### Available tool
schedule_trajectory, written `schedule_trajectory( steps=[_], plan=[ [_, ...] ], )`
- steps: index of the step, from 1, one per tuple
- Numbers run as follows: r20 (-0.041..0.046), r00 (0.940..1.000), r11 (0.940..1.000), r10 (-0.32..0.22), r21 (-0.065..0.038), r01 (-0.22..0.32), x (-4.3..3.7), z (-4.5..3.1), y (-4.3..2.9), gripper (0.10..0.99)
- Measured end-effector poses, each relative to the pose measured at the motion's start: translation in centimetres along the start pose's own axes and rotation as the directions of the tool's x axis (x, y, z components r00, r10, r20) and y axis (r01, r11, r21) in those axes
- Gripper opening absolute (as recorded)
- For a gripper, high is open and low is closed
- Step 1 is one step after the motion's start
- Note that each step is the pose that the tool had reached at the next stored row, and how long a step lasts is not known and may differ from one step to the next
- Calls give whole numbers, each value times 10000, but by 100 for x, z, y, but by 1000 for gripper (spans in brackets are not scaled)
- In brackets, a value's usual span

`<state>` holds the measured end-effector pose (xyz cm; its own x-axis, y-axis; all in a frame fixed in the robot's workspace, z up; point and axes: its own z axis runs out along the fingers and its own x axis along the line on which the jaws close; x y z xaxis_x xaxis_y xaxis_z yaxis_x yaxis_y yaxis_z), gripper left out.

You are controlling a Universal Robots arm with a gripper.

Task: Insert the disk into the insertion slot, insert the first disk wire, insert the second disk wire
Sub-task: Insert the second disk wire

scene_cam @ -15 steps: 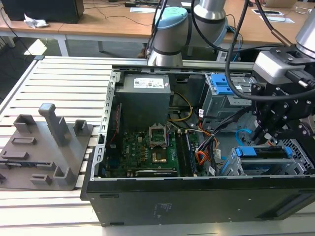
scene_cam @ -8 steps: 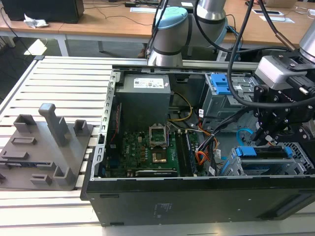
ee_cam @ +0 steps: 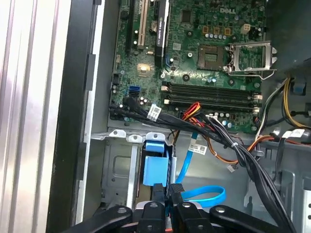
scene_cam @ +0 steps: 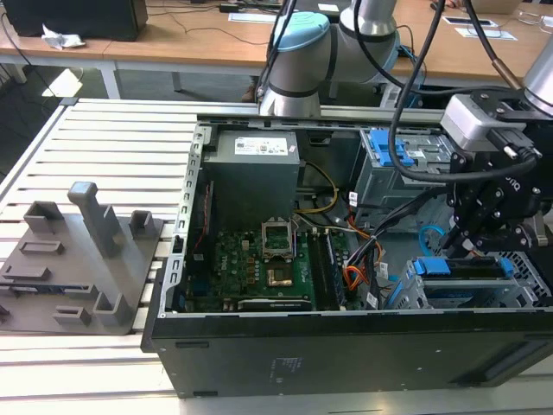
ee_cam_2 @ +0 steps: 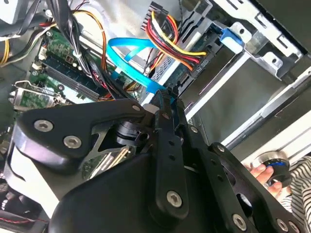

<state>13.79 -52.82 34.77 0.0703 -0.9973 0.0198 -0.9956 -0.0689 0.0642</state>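
Observation:
The disk (scene_cam: 458, 270) lies inside the insertion slot (scene_cam: 529, 278), a low grey perforated cage at the exterior view's right; its blue carrier (ee_cam: 155, 167) shows in the first wrist view. My gripper (scene_cam: 473, 240) hangs just above the disk's rear end. In both wrist views its black fingertips (ee_cam_2: 167, 99) are pressed together on the dark plug end of the second disk wire (ee_cam_2: 130, 53), a flat light-blue cable that curls in a loop (ee_cam: 206, 195). A dark plug with red, yellow and black wires (ee_cam_2: 193, 68) sits at the disk's edge beside the fingertips.
The open computer case holds a green motherboard (scene_cam: 259, 259), a grey power supply (scene_cam: 255, 173) and a taller grey bay with a blue latch (scene_cam: 393, 156). Black cable bundles (ee_cam: 233, 145) cross near the gripper. A person's hand (ee_cam_2: 265, 172) rests outside the case. A grey fixture (scene_cam: 82, 259) stands at the left.

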Motion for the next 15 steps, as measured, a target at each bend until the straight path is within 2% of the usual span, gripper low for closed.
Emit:
schedule_trajectory(
  steps=[2, 4, 9, 11, 12, 15],
  plan=[
    [-8, 10000, 10000, 42, -4, -42, 3, 7, -50, 165],
    [-7, 10000, 10000, 52, -36, -52, 12, 11, -166, 165],
    [32, 10000, 10000, 48, -33, -47, 66, 20, -147, 165],
    [91, 9999, 10000, 45, -29, -45, 68, 33, -145, 165],
    [175, 9998, 10000, 39, -24, -39, 68, 42, -146, 165],
    [206, 9998, 10000, 38, -21, -37, 73, 55, -146, 165]
  ],
)
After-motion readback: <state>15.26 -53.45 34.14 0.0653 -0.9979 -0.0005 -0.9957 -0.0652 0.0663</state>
